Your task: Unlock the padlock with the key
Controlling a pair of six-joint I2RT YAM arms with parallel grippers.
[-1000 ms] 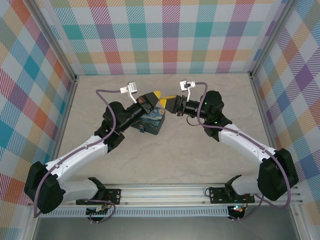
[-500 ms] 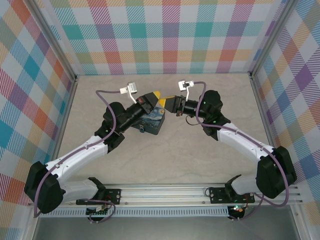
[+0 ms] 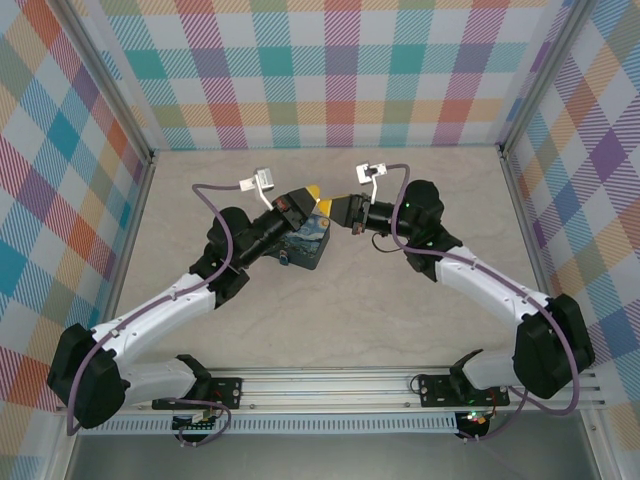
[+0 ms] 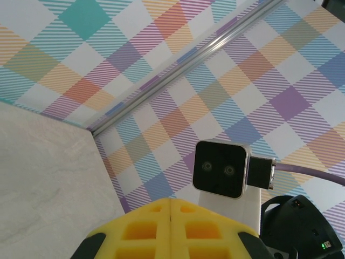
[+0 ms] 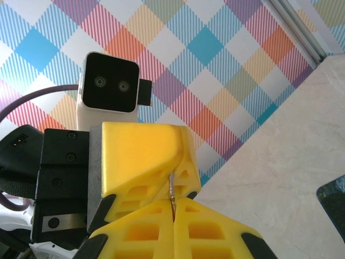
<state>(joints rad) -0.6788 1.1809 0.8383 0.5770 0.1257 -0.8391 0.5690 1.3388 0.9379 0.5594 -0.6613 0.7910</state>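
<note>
Nearest the arm bases, the table (image 3: 380, 320) runs bare and beige from 6 o'clock up to the middle of the top view. At the centre sits the painted box (image 3: 306, 248), dark blue with a swirling print. Its lid looks down, so what it holds cannot be told. Touching the box's 8 o'clock corner is a small blue-teal speck that I take for the padlock (image 3: 285, 258). Its shackle is too small to read.

Just past the box, toward 12 o'clock, the two grippers meet nose to nose above its far edge. The right gripper (image 3: 328, 209) is pinched narrow on the key (image 5: 172, 190). In its wrist view a thin grey sliver stands up out of the seam where its jaws meet, its tip at or against the yellow foam of the left gripper (image 3: 311, 192). In the left wrist view that gripper's jaws are pressed together, with nothing visible between them.

I judge the key secured but insertion not begun — the lock lies low by the box, apart from the key. The meeting looks like a reseating of the key. The next move calls for carrying the tip down toward 7 o'clock to the keyhole. The left gripper would need to steady the lock, and blade and slot must line up closely, since both are tiny.
</note>
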